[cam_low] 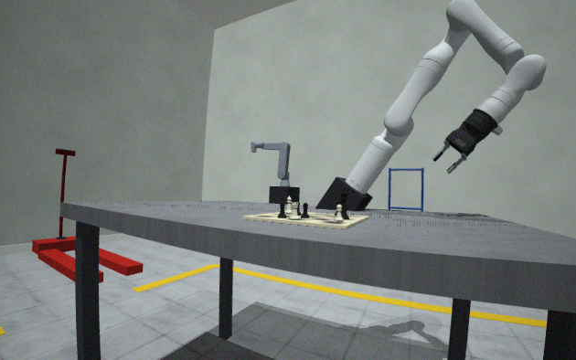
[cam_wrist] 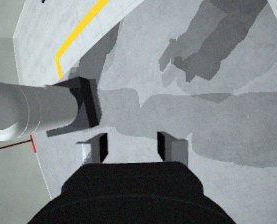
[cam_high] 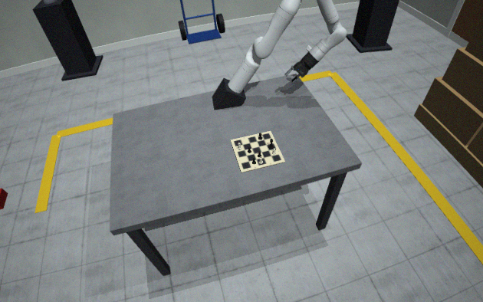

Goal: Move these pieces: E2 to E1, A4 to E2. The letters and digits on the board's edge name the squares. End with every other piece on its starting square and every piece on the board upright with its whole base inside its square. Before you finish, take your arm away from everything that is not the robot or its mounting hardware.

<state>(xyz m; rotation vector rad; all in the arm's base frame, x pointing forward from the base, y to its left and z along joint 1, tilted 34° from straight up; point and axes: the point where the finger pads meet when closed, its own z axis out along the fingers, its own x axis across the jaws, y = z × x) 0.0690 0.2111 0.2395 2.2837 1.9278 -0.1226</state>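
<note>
Your gripper (cam_low: 449, 163) hangs high above the far corner of the bench (cam_high: 157, 184), well apart from the chessboard (cam_high: 257, 151), with its fingers (cam_low: 441, 152) spread fully and nothing between them. From the wrist view you see only bench surface, the arm's own base (cam_wrist: 78, 103), shadows, and the taped floor and wall beyond the bench; no piece is in that view, so the camera is no help yet for lining up. The board lies toward the middle-right of the bench, with a handful of black and white pieces standing upright on it. The edge letters and digits are too small to read in any view, so you cannot tell from here which piece sits on E2 or which on A4; settle that before you commit to a descent. The order matters: E2 must be cleared to E1 first, because A4's piece needs that square vacated. My judgement is that nothing of the task is done and the arm is in a parked, elbow-up pose that keeps it clear of the pieces. Several pieces cluster near the board's near edge (cam_high: 258, 158), so expect tight clearance for open fingers; come down vertically to avoid toppling a neighbour.
</note>
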